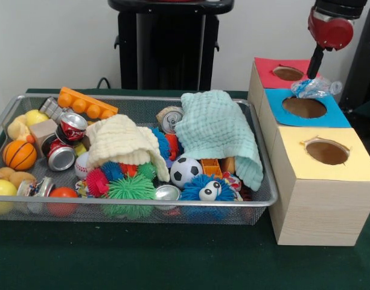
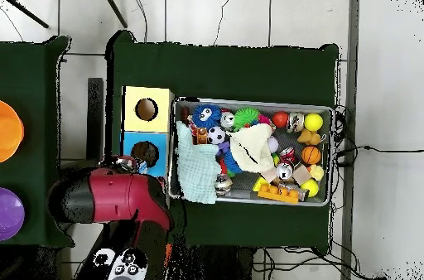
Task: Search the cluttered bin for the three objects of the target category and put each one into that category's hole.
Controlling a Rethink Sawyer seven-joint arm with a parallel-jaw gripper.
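Observation:
My gripper [image 1: 312,77] hangs at the far right, above the boxes, shut on a crumpled clear plastic bottle [image 1: 317,88]. The bottle sits over the seam between the red-topped box [image 1: 266,67] and the blue-topped box [image 1: 337,115], just behind the blue hole [image 1: 303,107]. The wire bin [image 1: 142,98] to the left holds crushed cans [image 1: 72,126], a soccer ball [image 1: 186,171], spiky balls [image 1: 130,188] and other toys. In the overhead view the red arm [image 2: 116,198] covers the red box and the gripper; a bit of the bottle [image 2: 126,161] peeks out beside it.
A yellow-topped box [image 1: 354,163] with its own hole [image 1: 327,152] stands nearest the camera. Two cloths, cream [image 1: 121,142] and mint green [image 1: 218,130], cover part of the bin's contents. An orange block [image 1: 88,104] leans at the back left of the bin.

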